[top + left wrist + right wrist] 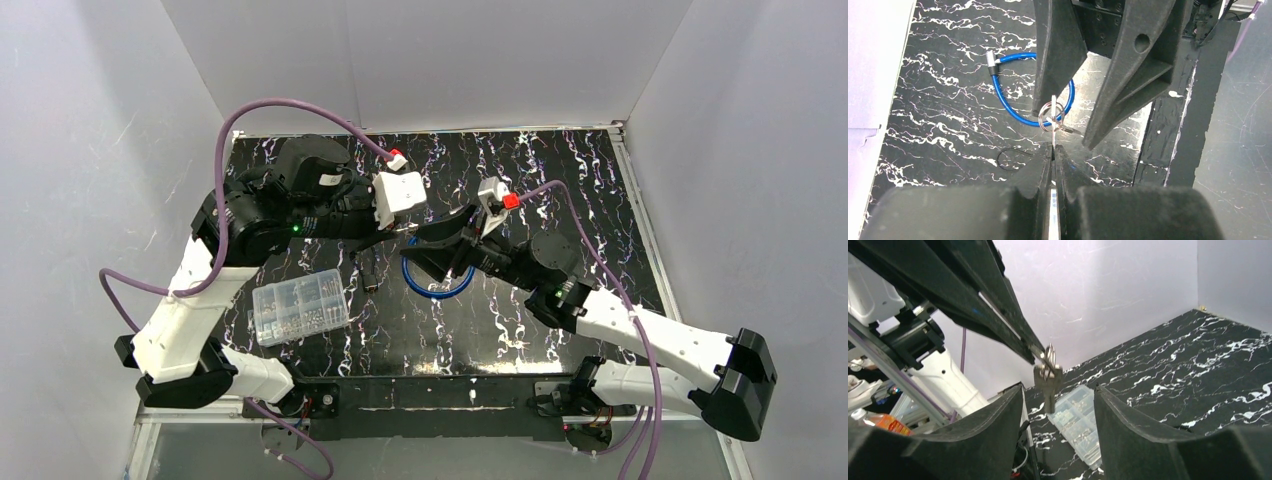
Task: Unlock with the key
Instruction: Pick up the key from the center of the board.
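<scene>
My left gripper [1053,148] is shut on a flat silver key [1053,135], which I see edge-on; its key ring [1053,116] sticks out past the fingertips. A second key [1048,382] hangs from that ring. My right gripper [1065,129] comes in from the opposite side and stands open, one finger on each side of the ring without touching it. In the right wrist view the hanging key sits just above the gap of the right gripper [1058,388]. The blue cable lock [1004,100] lies coiled on the black marbled table [520,320], below both grippers [405,228] [445,245].
A clear compartment box [300,305] of small parts lies at the front left of the table, also in the right wrist view [1075,420]. A thin black loop [1008,159] lies near the lock. White walls close in the table on three sides.
</scene>
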Controlling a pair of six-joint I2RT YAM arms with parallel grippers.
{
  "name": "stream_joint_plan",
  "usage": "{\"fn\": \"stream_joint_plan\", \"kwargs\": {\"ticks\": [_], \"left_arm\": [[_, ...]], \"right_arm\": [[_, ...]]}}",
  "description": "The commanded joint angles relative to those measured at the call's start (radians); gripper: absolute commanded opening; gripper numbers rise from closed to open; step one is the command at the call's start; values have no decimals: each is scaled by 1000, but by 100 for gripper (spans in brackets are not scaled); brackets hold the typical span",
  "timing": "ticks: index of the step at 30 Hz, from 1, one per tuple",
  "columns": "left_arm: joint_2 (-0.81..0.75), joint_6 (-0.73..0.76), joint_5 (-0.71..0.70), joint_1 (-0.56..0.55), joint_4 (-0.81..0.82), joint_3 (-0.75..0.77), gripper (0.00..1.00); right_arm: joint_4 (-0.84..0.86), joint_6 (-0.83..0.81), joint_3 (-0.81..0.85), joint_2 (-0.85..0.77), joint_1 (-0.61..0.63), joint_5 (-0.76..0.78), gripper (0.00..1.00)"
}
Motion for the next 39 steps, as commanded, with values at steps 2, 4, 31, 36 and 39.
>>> {"fn": "stream_joint_plan", "kwargs": {"ticks": [2, 4, 31, 36, 39], "left_arm": [[-30, -19, 0, 1, 17, -10, 0], [-31, -20, 0, 1, 18, -12, 0], [-79, 40, -72, 0, 81, -52, 0], [-79, 47, -71, 1, 71, -48, 0], [-79, 56, -66, 1, 62, -49, 0]], "right_arm": [[85, -33, 72, 23, 11, 58, 53], [85, -24, 79, 32, 11, 55, 41], [-20, 81, 12, -103, 9, 91, 1], [-108, 33, 12, -136, 10, 124, 12], [-161, -19, 28, -160, 9, 127, 38]]}}
